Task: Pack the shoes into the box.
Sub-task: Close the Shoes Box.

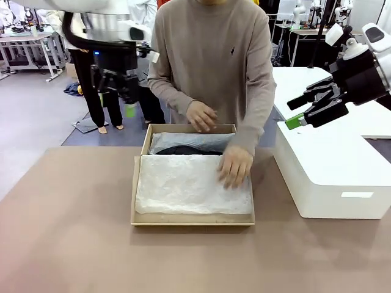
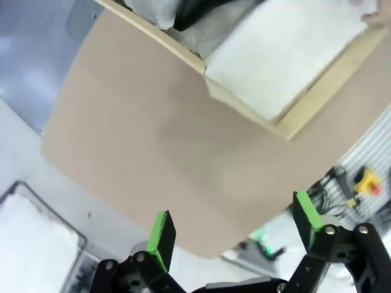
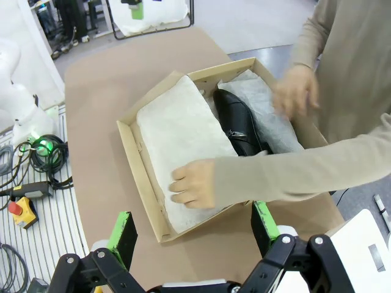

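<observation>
The box sits on the table toward its far side, with a black shoe in its far half beside white tissue paper. A person's hand presses the paper at right. The left gripper and right gripper hang above, jaws wide apart, holding nothing.

A matte brown rectangular tabletop spreads across the foreground. On its right side stands a large white rectangular block with a small pale label on its near face. A person in a taupe knitted sweater stands at the far side. Below the table's edge lie a coil of black cables and a yellow box with a red button. Farther back, a white workbench stands on the grey floor.
</observation>
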Motion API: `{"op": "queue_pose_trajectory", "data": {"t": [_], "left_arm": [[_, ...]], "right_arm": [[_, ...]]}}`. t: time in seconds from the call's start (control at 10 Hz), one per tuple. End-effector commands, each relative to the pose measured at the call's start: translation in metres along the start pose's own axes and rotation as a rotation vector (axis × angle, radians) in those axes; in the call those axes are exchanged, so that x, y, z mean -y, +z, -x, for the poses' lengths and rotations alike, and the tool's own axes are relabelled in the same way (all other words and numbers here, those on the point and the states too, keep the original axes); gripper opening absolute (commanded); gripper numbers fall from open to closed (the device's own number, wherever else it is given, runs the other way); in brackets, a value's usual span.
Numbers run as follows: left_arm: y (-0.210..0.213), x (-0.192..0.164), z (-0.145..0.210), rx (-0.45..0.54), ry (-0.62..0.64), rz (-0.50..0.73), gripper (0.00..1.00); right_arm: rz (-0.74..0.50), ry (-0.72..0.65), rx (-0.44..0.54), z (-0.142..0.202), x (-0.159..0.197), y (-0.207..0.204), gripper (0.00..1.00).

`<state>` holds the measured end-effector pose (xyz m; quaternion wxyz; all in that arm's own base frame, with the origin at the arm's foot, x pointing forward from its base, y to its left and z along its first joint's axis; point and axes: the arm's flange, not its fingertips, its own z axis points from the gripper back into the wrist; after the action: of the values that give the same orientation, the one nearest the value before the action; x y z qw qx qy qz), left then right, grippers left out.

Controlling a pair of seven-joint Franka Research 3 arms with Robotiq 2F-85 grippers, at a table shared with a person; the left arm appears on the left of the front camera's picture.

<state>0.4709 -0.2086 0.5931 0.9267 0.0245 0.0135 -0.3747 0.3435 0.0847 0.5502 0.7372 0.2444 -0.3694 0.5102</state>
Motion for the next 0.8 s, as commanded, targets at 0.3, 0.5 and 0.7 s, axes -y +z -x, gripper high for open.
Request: {"op": "queue_pose_trajectory", "data": {"t": [0.3, 0.5, 0.7], "left_arm": [[-0.021, -0.054, 0.049, 0.112, -0.475, 0.099, 1.0], [-0.013, -0.041, 0.032, 0.066, -0.382, 0.042, 1.0], [-0.013, -0.041, 0.032, 0.066, -0.382, 0.042, 1.0]], "right_arm": [[-0.007, 0.027, 0.036, 0.0, 0.003, -0.003, 1.0], [-0.007, 0.027, 0.036, 0.0, 0.003, -0.003, 1.0], [-0.007, 0.027, 0.036, 0.0, 0.003, -0.003, 1.0]]}}
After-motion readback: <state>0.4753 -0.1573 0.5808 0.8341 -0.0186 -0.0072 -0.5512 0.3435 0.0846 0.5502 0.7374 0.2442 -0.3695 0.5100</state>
